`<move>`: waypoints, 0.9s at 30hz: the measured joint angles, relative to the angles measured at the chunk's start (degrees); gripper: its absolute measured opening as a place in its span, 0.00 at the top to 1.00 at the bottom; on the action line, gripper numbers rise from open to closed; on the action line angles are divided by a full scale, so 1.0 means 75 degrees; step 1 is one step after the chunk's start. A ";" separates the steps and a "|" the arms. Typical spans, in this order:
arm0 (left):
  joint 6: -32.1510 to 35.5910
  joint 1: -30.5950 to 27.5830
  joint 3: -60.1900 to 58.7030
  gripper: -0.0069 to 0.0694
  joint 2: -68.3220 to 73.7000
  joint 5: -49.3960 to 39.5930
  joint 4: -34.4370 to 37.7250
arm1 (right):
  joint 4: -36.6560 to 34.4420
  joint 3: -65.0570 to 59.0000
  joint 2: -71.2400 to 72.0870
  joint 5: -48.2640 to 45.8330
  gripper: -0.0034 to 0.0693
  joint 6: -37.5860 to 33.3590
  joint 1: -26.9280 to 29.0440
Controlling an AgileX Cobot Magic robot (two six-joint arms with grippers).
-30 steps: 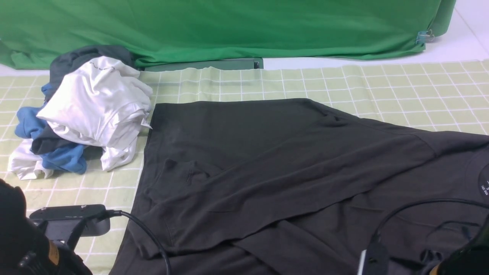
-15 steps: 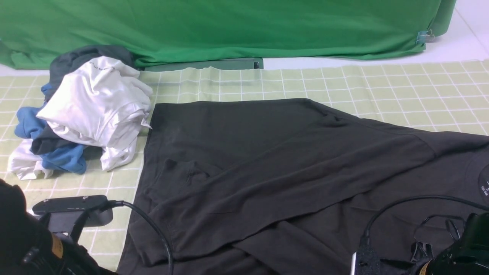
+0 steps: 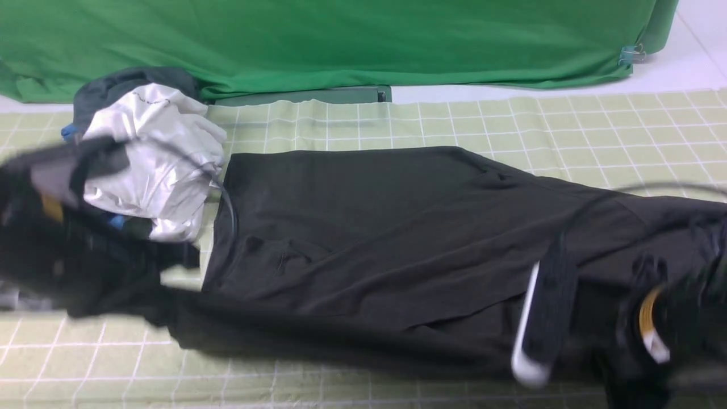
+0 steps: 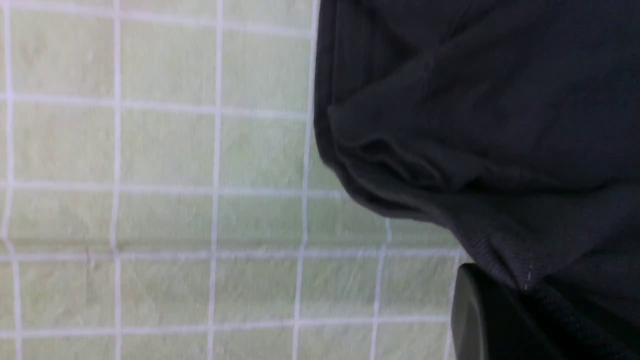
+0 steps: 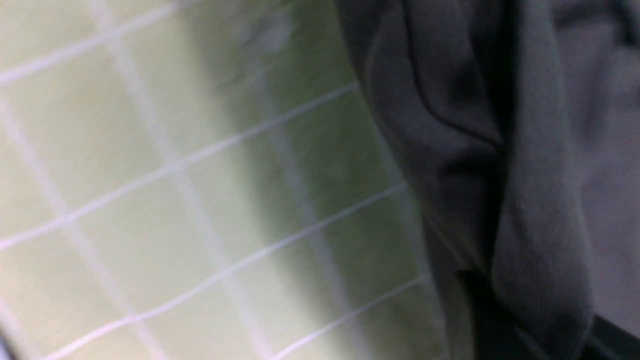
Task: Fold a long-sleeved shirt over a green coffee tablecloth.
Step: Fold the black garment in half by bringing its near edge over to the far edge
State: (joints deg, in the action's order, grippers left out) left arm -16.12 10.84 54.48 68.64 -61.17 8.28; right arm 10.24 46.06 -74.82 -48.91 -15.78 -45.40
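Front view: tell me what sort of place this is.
Probably a staged robot cloth-folding bench, not a home: clipped-up green backdrop cloth, gridded green coffee tablecloth, long-sleeved shirt spread beside a heap of garments.

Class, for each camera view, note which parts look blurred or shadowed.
Front view: left arm and right arm smeared, long-sleeved shirt fairly sharp. Left wrist view: tablecloth grid slightly soft. Right wrist view: strongly blurred, with a shadow on the tablecloth beside the shirt.

Bright green backdrop cloth [image 3: 341, 40], white surface [image 3: 676, 76]
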 joint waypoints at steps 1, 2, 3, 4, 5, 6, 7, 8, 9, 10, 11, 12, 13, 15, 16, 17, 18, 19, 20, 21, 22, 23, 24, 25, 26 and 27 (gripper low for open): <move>0.0098 -0.0111 0.0213 0.89 0.0188 0.0020 0.0053 | 0.0003 0.0118 -0.0007 0.0040 0.89 -0.0066 0.0150; 0.0203 -0.0239 0.0467 0.89 0.0472 0.0030 0.0091 | 0.0023 0.0304 -0.0022 0.0131 0.89 -0.0193 0.0447; 0.0203 -0.0239 0.0508 0.89 0.0472 0.0036 0.0098 | 0.0023 0.0370 -0.0023 0.0143 0.89 -0.0233 0.0491; 0.0271 -0.0360 0.0831 0.89 0.0860 0.0089 0.0098 | 0.0023 0.0676 -0.0096 0.0235 0.89 -0.0433 0.0855; 0.0293 -0.0389 0.0993 0.89 0.1035 0.0108 0.0106 | 0.0007 0.0855 -0.0186 0.0267 0.89 -0.0549 0.1036; 0.0323 -0.0443 0.1234 0.89 0.1262 0.0143 0.0106 | -0.0024 0.1138 -0.0310 0.0294 0.89 -0.0714 0.1289; 0.0346 -0.0485 0.1444 0.89 0.1499 0.0166 0.0106 | -0.0041 0.1335 -0.0465 0.0301 0.89 -0.0796 0.1442; 0.0355 -0.0531 0.1656 0.89 0.1747 0.0174 0.0125 | -0.0057 0.1583 -0.0654 0.0325 0.89 -0.0871 0.1616; 0.0355 -0.0539 0.1700 0.89 0.1797 0.0174 0.0122 | -0.0057 0.1634 -0.0700 0.0336 0.89 -0.0891 0.1683; 0.0364 -0.0598 0.2005 0.89 0.2162 0.0198 0.0129 | -0.0083 0.1992 -0.1034 0.0381 0.89 -0.0977 0.1902; 0.0375 -0.0646 0.2234 0.89 0.2431 0.0214 0.0129 | -0.0082 0.2261 -0.1303 0.0422 0.89 -0.1025 0.2040; 0.0375 -0.0682 0.2466 0.89 0.2706 0.0226 0.0138 | -0.0092 0.2537 -0.1536 0.0422 0.89 -0.1061 0.2135; 0.0375 -0.0702 0.2561 0.89 0.2818 0.0233 0.0151 | -0.0091 0.2649 -0.1718 0.0433 0.89 -0.1074 0.2183; 0.0375 -0.0830 0.3264 0.89 0.3674 0.0264 0.0162 | -0.0091 0.3482 -0.2621 0.0439 0.89 -0.1148 0.2471; 0.0375 -0.0831 0.3315 0.89 0.3674 0.0264 0.0162 | -0.0091 0.3608 -0.2687 0.0443 0.89 -0.1154 0.2489; 0.0381 -0.0880 0.3634 0.89 0.4079 0.0264 0.0162 | -0.0091 0.3920 -0.3089 0.0449 0.89 -0.1156 0.2592; 0.0381 -0.0910 0.3908 0.89 0.4314 0.0264 0.0162 | -0.0100 0.4245 -0.3424 0.0457 0.89 -0.1163 0.2678; 0.0381 -0.0944 0.4252 0.89 0.4659 0.0256 0.0155 | -0.0109 0.4709 -0.3821 0.0457 0.89 -0.1163 0.2782; 0.0381 -0.0988 0.4548 0.89 0.4947 0.0256 0.0155 | -0.0115 0.4981 -0.4145 0.0457 0.89 -0.1163 0.2847; 0.0381 -0.1022 0.4790 0.89 0.5233 0.0256 0.0155 | -0.0123 0.5315 -0.4464 0.0457 0.89 -0.1163 0.2929; 0.0374 -0.1074 0.5156 0.89 0.5515 0.0247 0.0173 | -0.0133 0.5648 -0.4770 0.0447 0.89 -0.1163 0.3004; 0.0352 -0.1114 0.5394 0.89 0.5789 0.0240 0.0181 | -0.0150 0.5907 -0.5009 0.0434 0.89 -0.1163 0.3071; 0.0317 -0.1154 0.5683 0.89 0.6057 0.0210 0.0193 | -0.0151 0.6217 -0.5293 0.0421 0.89 -0.1163 0.3125; 0.0281 -0.1171 0.5952 0.89 0.6261 0.0189 0.0193 | -0.0174 0.6506 -0.5561 0.0401 0.89 -0.1163 0.3181; 0.0261 -0.1195 0.6204 0.89 0.6504 0.0173 0.0182 | -0.0182 0.6770 -0.5762 0.0403 0.89 -0.1163 0.3217; 0.0254 -0.1199 0.6204 0.89 0.6549 0.0169 0.0184 | -0.0181 0.6820 -0.5858 0.0403 0.89 -0.1163 0.3228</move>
State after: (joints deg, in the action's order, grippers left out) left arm -14.21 1.85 101.02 117.76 -59.91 9.66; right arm 8.88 97.21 -118.75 -45.89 -24.50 -21.19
